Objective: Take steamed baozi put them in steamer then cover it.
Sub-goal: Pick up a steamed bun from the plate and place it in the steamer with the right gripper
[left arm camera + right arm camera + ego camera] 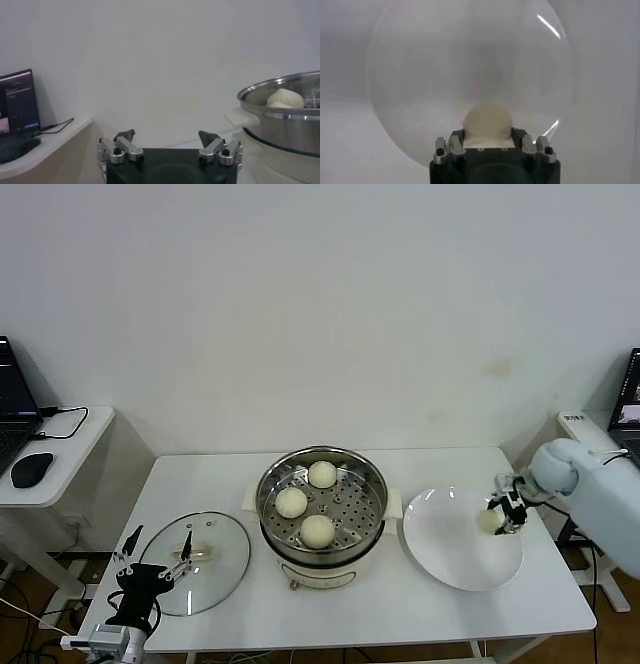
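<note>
Closed on the last baozi (488,521) right of the steamer (322,502), right end effector (506,513) grips it on the plate (450,559). Next: lift, carry into steamer. Left end effector (155,556) released, idle.

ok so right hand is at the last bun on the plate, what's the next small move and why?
Probably lift straight up. The right hand has its fingers on either side of the last bun on the plate. The steamer already holds three buns with bare floor left. The left hand waits open by the lid.

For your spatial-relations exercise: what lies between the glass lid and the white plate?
The steamer holding three baozi, between lid and plate; head view shows it.
</note>
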